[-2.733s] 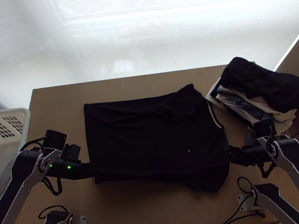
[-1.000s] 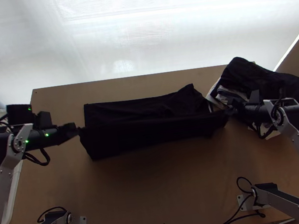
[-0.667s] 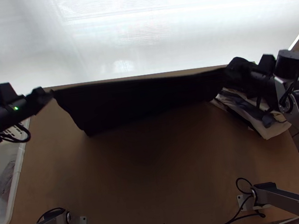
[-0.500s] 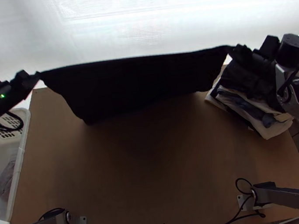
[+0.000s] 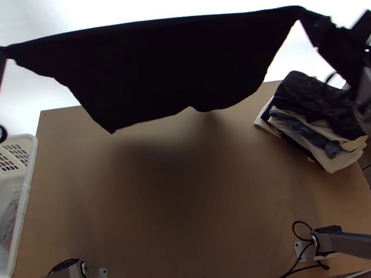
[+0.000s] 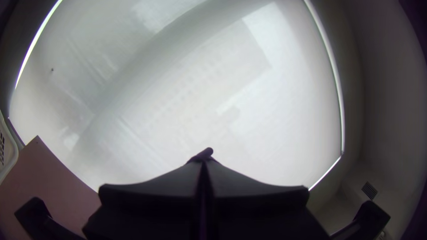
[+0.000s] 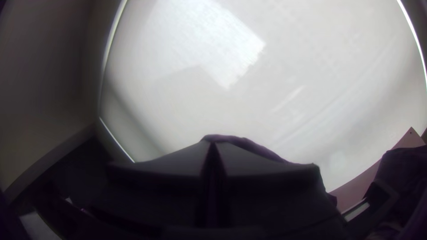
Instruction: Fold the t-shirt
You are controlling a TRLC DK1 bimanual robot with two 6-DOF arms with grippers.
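T-shirt of black cloth [image 5: 160,68] hangs stretched by far side of light wooden table [image 5: 194,203]; flat-fingered black left gripper [image 5: 3,52], matching right gripper [image 5: 302,12] clamped on upper edge's ends.

No readable text (none anywhere).

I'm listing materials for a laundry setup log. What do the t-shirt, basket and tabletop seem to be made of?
T-shirt: soft, matt black fabric, perhaps cotton or a blend; it hangs limply with no shine.
Basket: probably moulded white plastic, judging by its rounded rim and regular slots.
Tabletop: smooth, even brown board, either wood or a wood-like laminate.
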